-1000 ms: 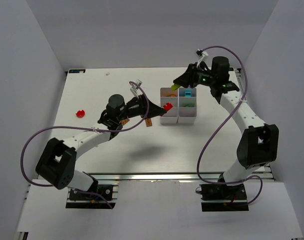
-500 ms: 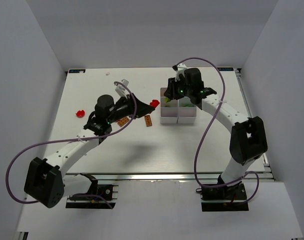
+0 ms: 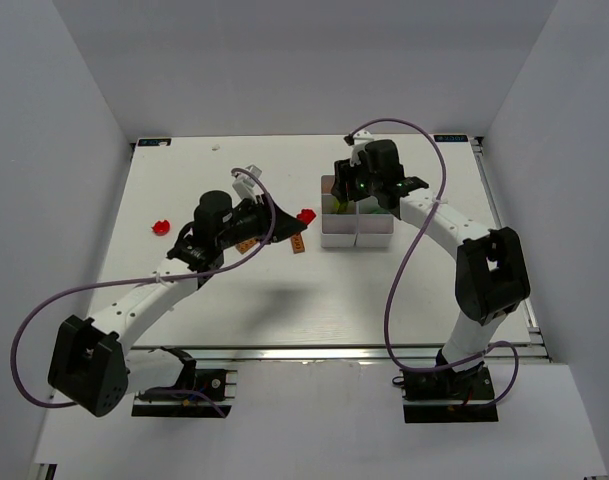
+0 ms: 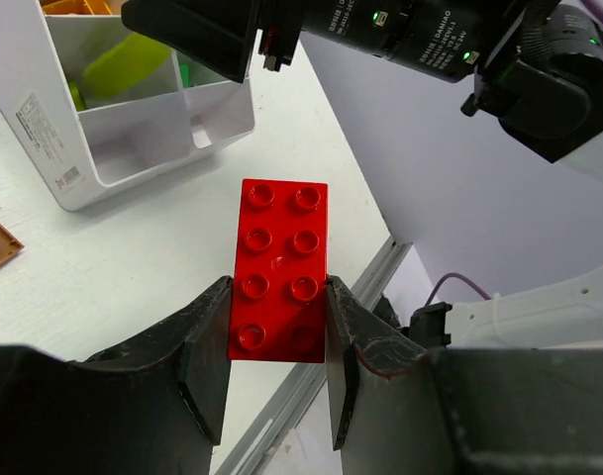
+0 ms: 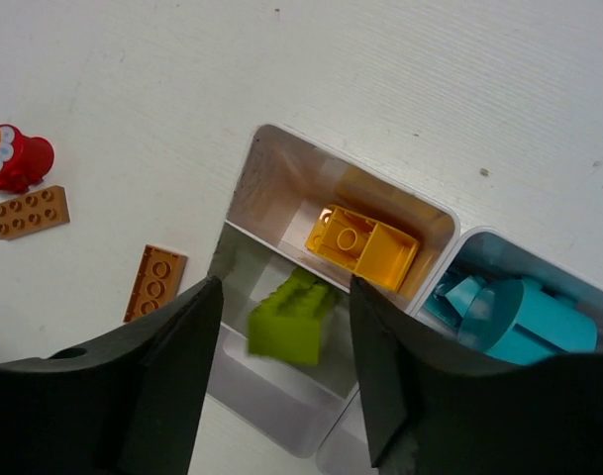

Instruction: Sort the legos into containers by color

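Observation:
My left gripper is shut on a red two-by-four brick, held above the table just left of the white six-compartment tray. My right gripper hovers over the tray's left column with its jaws open. A lime-green brick, blurred, sits below and between the jaws in the middle-left compartment, touching neither finger. A yellow brick lies in the far-left compartment and teal pieces in the far-right one. The green brick also shows in the left wrist view.
Two brown plates lie on the table left of the tray, under my left gripper. A small red piece lies far left. The right wrist view shows the plates and a red flower piece.
My right gripper swung left from behind the tray to over its left column and let go of the green brick. My left gripper drew back left from the tray, still holding the red brick.

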